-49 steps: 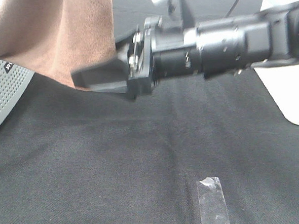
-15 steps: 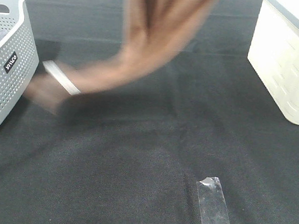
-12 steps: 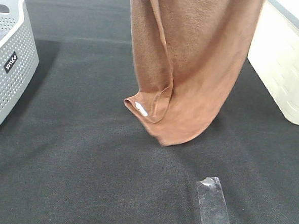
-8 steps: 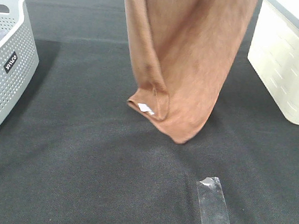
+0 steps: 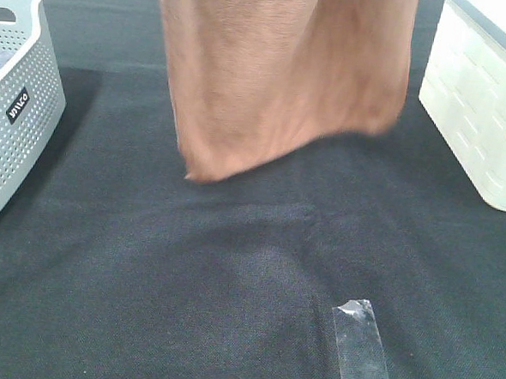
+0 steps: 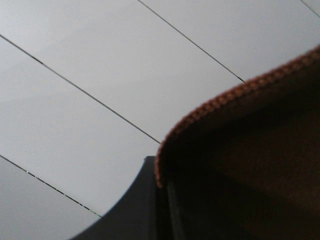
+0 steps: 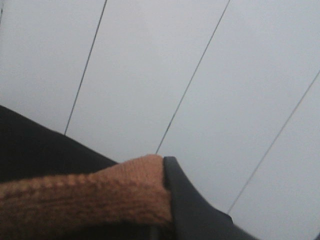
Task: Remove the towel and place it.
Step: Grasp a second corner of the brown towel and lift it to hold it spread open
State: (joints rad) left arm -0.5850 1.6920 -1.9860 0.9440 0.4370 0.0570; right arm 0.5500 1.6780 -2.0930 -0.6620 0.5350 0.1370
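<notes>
Exterior high: towel [image 5: 277, 71] hangs over black cloth [image 5: 187, 280]; grey basket [image 5: 13, 115] left.

The towel [image 5: 277, 79] is matt, fuzzy microfibre; the table cloth [image 5: 187, 288] matt woven; the basket [image 5: 16, 132] perforated plastic.

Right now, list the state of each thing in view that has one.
towel: hanging, spread wide, blurred.
left gripper: shut on the towel's hem.
right gripper: shut on the towel's hem.
black cloth: spread flat.
grey perforated basket: upright on the black cloth.
white basket: upright.
clear tape strip: lying flat on the black cloth.
</notes>
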